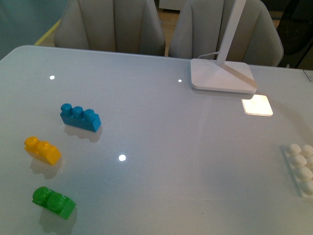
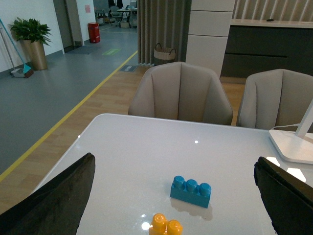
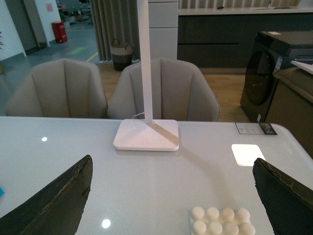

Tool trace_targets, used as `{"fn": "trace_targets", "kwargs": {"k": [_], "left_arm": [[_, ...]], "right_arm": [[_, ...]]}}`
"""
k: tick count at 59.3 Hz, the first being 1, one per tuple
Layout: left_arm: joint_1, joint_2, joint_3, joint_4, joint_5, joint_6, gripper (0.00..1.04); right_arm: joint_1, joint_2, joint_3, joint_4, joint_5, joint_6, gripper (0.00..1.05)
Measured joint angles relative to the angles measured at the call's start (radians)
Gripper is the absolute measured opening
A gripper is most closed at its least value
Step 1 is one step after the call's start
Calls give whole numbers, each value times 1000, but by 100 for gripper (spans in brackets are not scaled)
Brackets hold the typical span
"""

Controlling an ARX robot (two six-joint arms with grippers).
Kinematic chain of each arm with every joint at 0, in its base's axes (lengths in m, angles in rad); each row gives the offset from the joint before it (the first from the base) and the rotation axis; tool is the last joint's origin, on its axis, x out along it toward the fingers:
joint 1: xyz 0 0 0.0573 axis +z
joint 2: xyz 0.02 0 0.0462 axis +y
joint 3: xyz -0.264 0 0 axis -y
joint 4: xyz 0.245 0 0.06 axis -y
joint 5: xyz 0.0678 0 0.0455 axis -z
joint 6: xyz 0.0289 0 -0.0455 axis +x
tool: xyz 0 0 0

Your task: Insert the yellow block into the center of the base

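The yellow block [image 1: 42, 150] lies on the white table at the left in the front view, between a blue and a green brick. It also shows at the picture's edge in the left wrist view [image 2: 166, 226]. The white studded base [image 1: 301, 168] sits at the table's far right, cut by the frame; the right wrist view shows part of it [image 3: 221, 221]. My left gripper [image 2: 173, 196] is open, its jaws wide and short of the blue and yellow bricks. My right gripper [image 3: 172, 196] is open above the table near the base. Neither arm shows in the front view.
A blue three-stud brick [image 1: 80, 117] lies behind the yellow block, and a green two-stud brick [image 1: 54, 202] in front of it. A white lamp foot [image 1: 222, 75] with its slanted post stands at the back right. Two grey chairs [image 1: 112, 24] stand behind the table.
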Motion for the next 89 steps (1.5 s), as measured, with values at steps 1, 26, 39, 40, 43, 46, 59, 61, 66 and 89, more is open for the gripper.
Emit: {"fn": "trace_targets", "kwargs": {"k": [1, 26, 39, 40, 43, 46, 59, 61, 66, 89], "left_arm": [[0, 0, 0, 0, 0, 0, 97], [0, 0, 0, -1, 0, 0, 97], [0, 0, 0, -1, 0, 0, 97], [0, 0, 0, -1, 0, 0, 97], [0, 0, 0, -1, 0, 0, 97], [0, 0, 0, -1, 0, 0, 97], [0, 0, 0, -1, 0, 0, 97], [0, 0, 0, -1, 0, 0, 97], [0, 0, 0, -1, 0, 0, 97], [0, 0, 0, -1, 0, 0, 97]], "right_arm": [[13, 19, 15, -40, 59, 7, 96], [-433, 1070, 244, 490, -185, -180, 96], [-522, 1607, 331, 749, -318, -261, 96], [-523, 1627, 335, 758, -319, -264, 96], [-523, 1726, 359, 799, -324, -272, 96], [-523, 1814, 387, 822, -338, -274, 96], [-523, 2089, 528, 830, -376, -253, 96], [-523, 2115, 549, 828, -381, -244, 96], [-523, 2170, 592, 820, -391, -233, 96], [-543, 2323, 747, 777, -416, -206, 96]]}}
